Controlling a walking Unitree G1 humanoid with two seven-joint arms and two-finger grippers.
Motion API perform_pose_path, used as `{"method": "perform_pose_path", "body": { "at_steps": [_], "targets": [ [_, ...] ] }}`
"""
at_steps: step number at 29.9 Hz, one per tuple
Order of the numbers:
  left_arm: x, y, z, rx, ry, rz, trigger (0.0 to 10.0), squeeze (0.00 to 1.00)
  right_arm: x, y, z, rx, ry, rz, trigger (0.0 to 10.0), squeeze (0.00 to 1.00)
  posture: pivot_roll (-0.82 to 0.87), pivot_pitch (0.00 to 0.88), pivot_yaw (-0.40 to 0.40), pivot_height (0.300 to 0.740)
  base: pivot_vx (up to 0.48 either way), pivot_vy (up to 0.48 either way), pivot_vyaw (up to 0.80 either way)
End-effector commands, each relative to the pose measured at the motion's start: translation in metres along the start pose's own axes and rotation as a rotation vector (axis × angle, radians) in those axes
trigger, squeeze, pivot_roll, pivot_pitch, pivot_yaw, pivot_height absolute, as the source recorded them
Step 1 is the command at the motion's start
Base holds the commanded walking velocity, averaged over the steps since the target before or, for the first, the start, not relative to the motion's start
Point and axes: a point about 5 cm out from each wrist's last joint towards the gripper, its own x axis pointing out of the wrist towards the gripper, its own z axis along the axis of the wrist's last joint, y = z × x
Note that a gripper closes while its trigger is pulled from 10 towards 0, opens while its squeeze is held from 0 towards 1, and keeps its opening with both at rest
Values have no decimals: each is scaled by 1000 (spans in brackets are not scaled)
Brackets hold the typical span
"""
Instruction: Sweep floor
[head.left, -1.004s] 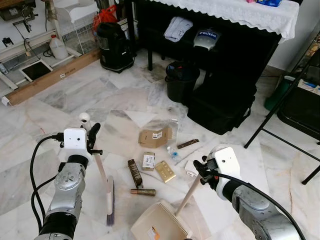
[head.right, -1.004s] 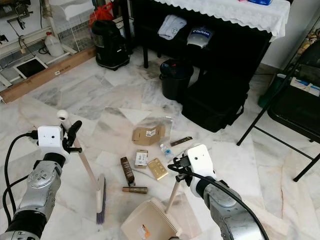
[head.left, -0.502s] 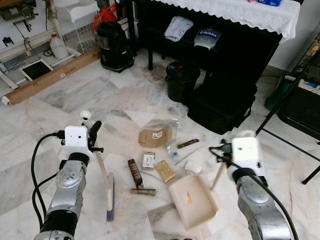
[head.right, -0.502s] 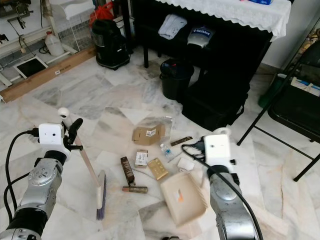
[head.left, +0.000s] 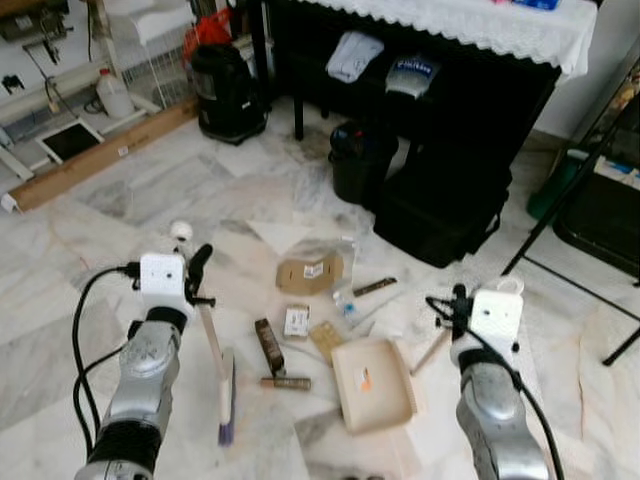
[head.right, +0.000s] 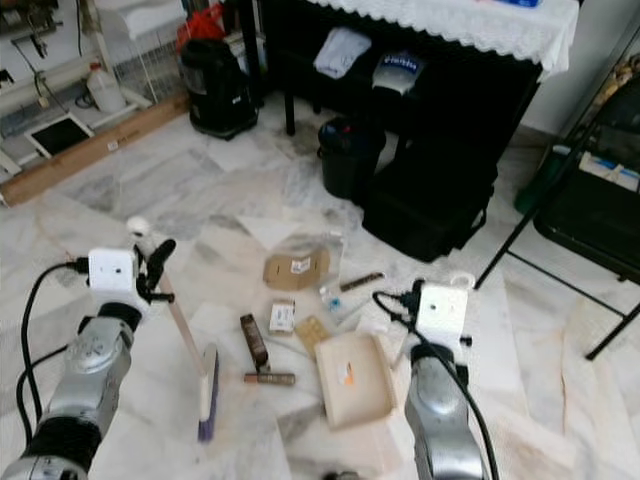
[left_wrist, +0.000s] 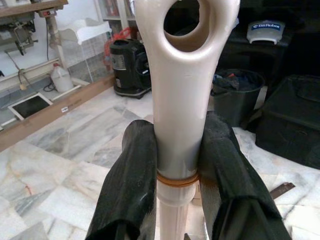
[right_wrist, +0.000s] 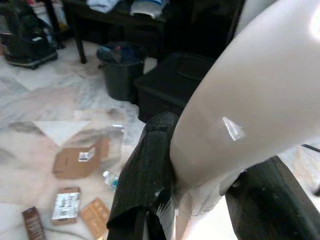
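Marble floor (head.left: 90, 250), left gripper (left_wrist: 181, 165) clamping broom (head.left: 218, 375), right gripper (right_wrist: 200, 180) gripping dustpan (head.left: 372, 382)

silver arms — white wrist camera boxes, black cables, black fingers (left_wrist: 132, 185).

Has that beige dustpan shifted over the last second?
Yes. The dustpan swung from near the robot's feet toward its right and farther out, ending beside the gold box, held by the right gripper.
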Motion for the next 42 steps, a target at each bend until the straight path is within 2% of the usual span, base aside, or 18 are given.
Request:
{"method": "perform_pose_path", "body": {
  "at_steps": [1, 7, 16, 26, 31, 36, 42],
  "targets": [
    [-3, -1, -1, 16, -4, -13, 10000, 0, 3, -6, 2, 7, -44, -43, 10000, 0, -60, 107, 8, 740, 0, 0, 0],
    [-4, 1, -3, 20, 5, -16, 10000, 0, 3, -11, -14, 36, -26, -90, 10000, 0, -55, 102, 18, 740, 0, 0, 0],
    [-6, 3, -8, 8, 36, -19, 10000, 0, 3, -8, -31, 43, -9, -104, 10000, 0, -47, 102, 21, 740, 0, 0, 0],
    [-7, 2, -13, -63, 65, -23, 10000, 0, 7, 1, -43, 139, 45, -80, 10000, 0, -45, 103, 17, 740, 0, 0, 0],
    [-7, 6, -16, -93, 101, -23, 10000, 0, 10, 8, -48, 270, 91, -55, 10000, 0, -39, 109, 12, 740, 0, 0, 0],
    [-7, 8, -17, -130, 115, -23, 10000, 0, 12, 10, -48, 283, 95, -49, 10000, 0, -36, 110, 9, 740, 0, 0, 0],
    [-5, 5, -18, -222, 139, -67, 10000, 0, 14, 12, -50, 286, 107, -28, 10000, 0, -36, 109, 1, 740, 0, 0, 0]
  ]
}}
